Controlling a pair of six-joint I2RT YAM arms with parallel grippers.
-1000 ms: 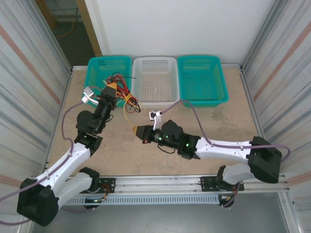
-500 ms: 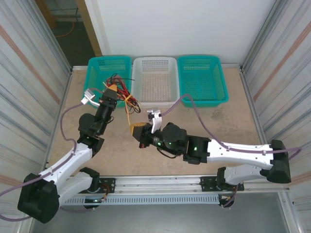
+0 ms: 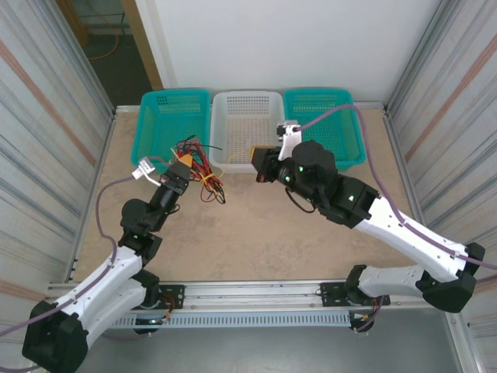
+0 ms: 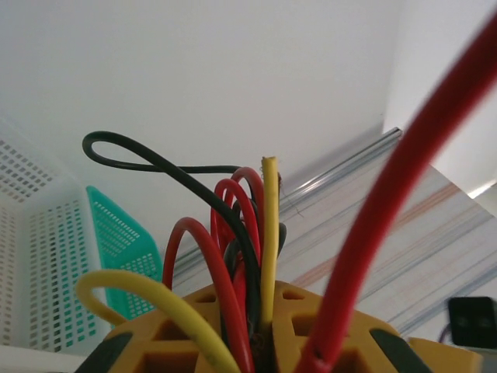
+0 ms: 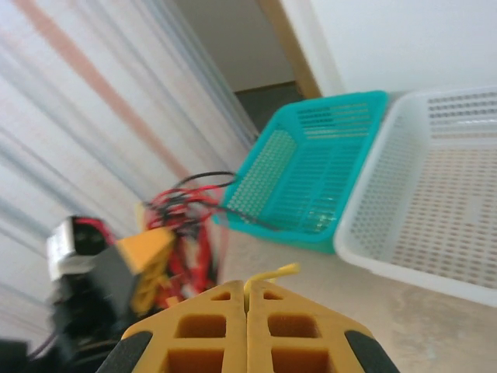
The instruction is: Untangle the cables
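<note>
Open tan table (image 3: 256, 225) lies between the arms. The orange-fingered left gripper (image 3: 189, 161) is clamped on a springy bunch of thin, glossy red, yellow and black cables (image 3: 203, 167), which loop out past its tips just before a perforated teal basket (image 3: 151, 124). The right gripper (image 5: 247, 307) is closed on one yellow cable (image 5: 272, 272) at the near rim of the white basket (image 3: 247, 99). Ribbed metal walls (image 3: 46, 116) hem both sides.
</note>
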